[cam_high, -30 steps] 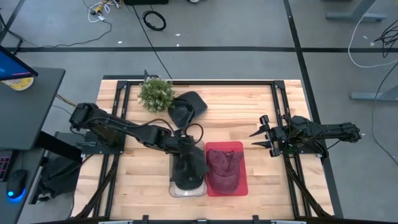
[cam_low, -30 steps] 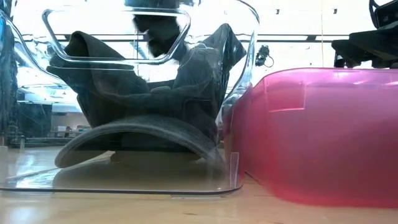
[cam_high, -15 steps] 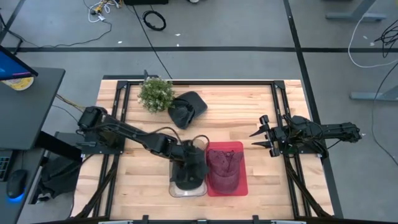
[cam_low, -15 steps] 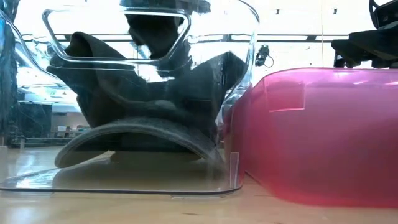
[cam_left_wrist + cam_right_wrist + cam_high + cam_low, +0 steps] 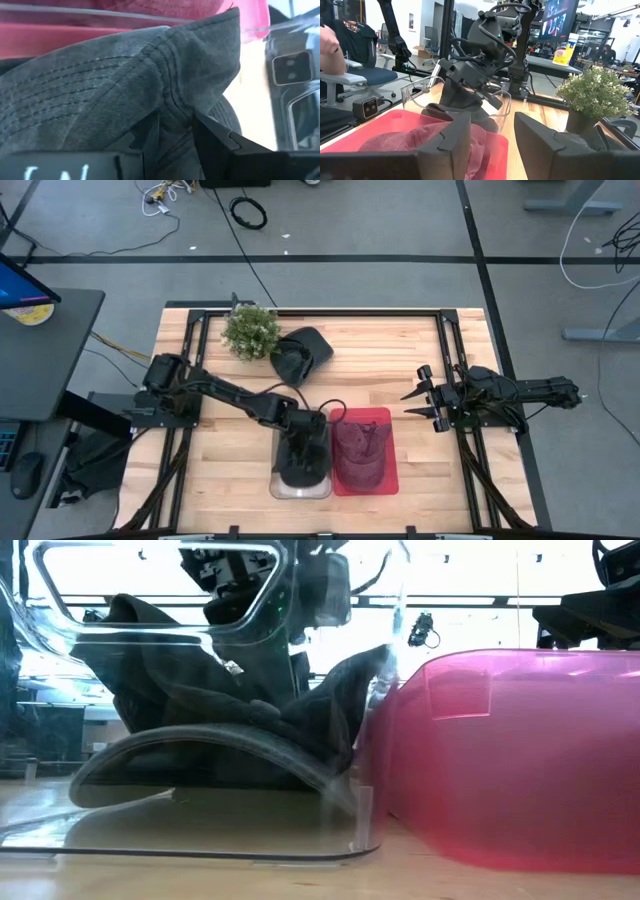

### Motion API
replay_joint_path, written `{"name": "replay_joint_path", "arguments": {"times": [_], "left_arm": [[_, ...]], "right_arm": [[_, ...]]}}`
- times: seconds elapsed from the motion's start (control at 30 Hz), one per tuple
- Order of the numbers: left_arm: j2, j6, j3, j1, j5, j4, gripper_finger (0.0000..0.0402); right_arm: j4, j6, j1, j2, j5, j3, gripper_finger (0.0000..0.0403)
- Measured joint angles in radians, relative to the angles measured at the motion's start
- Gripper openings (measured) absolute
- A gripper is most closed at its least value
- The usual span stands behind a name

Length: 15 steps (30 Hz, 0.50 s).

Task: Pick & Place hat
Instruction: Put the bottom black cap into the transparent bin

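Grey denim fills the left wrist view: the dark hat sits pinched between the left gripper fingers, inside the clear bin, which has slid and tipped since a second ago, so the release looks unfinished. Farther off, the right gripper waits, fingers apart. The bin's floor is hidden.

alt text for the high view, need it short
Seen from above, the left hand reaches into a clear bin holding a dark hat, beside a red bin with a maroon hat. The right hand waits open at the table's right edge.
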State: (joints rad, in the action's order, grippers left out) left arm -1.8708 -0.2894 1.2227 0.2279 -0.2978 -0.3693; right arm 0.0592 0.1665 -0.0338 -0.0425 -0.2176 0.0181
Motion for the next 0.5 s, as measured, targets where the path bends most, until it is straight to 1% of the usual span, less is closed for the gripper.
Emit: {"name": "replay_joint_path", "arguments": {"times": [0.1,0.3,0.5], "left_arm": [[0.022,-0.026,-0.004,-0.005,-0.009,-0.012,0.0124],[0.074,-0.057,-0.004,0.001,0.011,-0.008,0.0124],[0.130,-0.056,-0.004,0.001,0.065,-0.005,0.0124]], "right_arm": [[0.000,0.000,0.000,0.000,0.000,0.000,0.0157],[0.000,0.000,0.000,0.000,0.000,0.000,0.0157],[-0.001,0.000,0.000,0.000,0.000,0.000,0.0157]]}}
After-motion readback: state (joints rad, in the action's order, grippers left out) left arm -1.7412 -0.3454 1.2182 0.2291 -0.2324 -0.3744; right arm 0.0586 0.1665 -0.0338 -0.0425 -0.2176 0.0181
